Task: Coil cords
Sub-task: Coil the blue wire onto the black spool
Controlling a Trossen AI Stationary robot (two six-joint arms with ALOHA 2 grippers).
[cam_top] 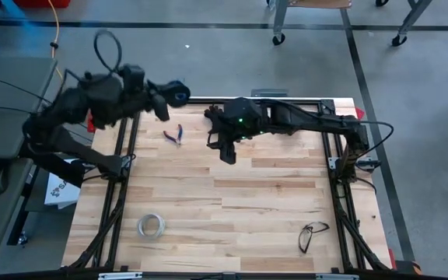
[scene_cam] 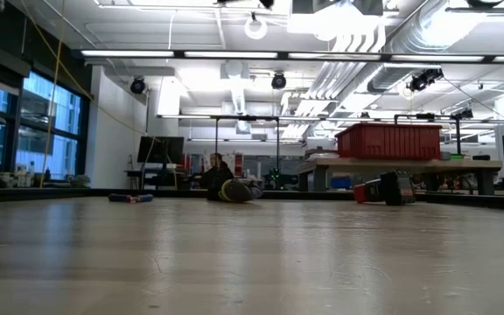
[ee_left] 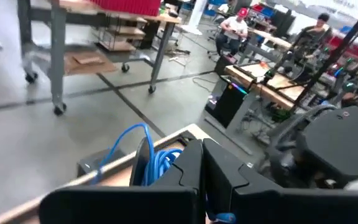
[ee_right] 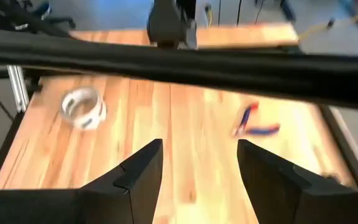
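Note:
The cords show as a small dark blue spool wound with thin blue wire. It hangs at the tip of my left gripper, above the table's far left corner. In the left wrist view my left gripper is shut, and loose loops of wire stand up beside its fingers. My right gripper hovers over the far middle of the wooden table, slanting down. Its fingers are open with nothing between them. My left gripper is shut with the spool's rim right beside its fingertips; the fingers themselves hide the place of contact. The fingers point nearly level toward the far right. The spool is lifted clear of the table, and its wire loops stand loose.
Red-and-blue pliers lie on the table between the two grippers and also show in the right wrist view. A whitish tape ring lies near the front left. A thin black loop lies near the front right. Bare wood lies between them.

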